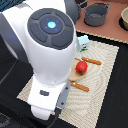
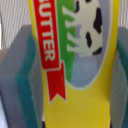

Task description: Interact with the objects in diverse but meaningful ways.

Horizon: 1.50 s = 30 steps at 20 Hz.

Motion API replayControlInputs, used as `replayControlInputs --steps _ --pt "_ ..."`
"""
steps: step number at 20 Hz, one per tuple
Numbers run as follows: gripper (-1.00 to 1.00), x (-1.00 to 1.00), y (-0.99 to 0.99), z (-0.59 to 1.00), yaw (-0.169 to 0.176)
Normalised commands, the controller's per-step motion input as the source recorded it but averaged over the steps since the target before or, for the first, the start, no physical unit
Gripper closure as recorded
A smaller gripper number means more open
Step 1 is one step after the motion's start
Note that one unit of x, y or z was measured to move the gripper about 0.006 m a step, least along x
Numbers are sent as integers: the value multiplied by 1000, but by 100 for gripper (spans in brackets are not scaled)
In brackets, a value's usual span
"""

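In the wrist view a flat yellow box (image 2: pixel 85 70), with a cow picture and a red "BUTTER" ribbon, fills the frame. My gripper (image 2: pixel 70 75) is shut on it, with grey-and-teal fingers (image 2: pixel 17 75) against both of its sides. In the exterior view the arm's body hides the gripper and the box. A round red tomato (image 1: pixel 81 66) sits on the tan plate (image 1: pixel 74 75). A white-and-green milk carton (image 1: pixel 83 43) stands at the mat's far edge. The fish-shaped piece is out of view.
A woven beige mat (image 1: pixel 102 75) lies on the dark table. Orange-handled cutlery lies beside the plate, one piece (image 1: pixel 92 61) behind it and one (image 1: pixel 80 86) in front. A grey pot (image 1: pixel 96 14) stands at the back. A brown dish (image 1: pixel 124 19) is at the back right.
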Motion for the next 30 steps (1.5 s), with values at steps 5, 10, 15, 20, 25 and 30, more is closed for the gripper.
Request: replayControlInputs --steps 5,10,15,20,25,30 --pt "100 -1000 116 -1 0" --pt "100 -890 196 125 0" --pt "100 -807 256 250 0" --pt "100 -979 257 -53 0" --pt "100 -1000 222 -196 0" --pt "100 -990 284 -287 0"
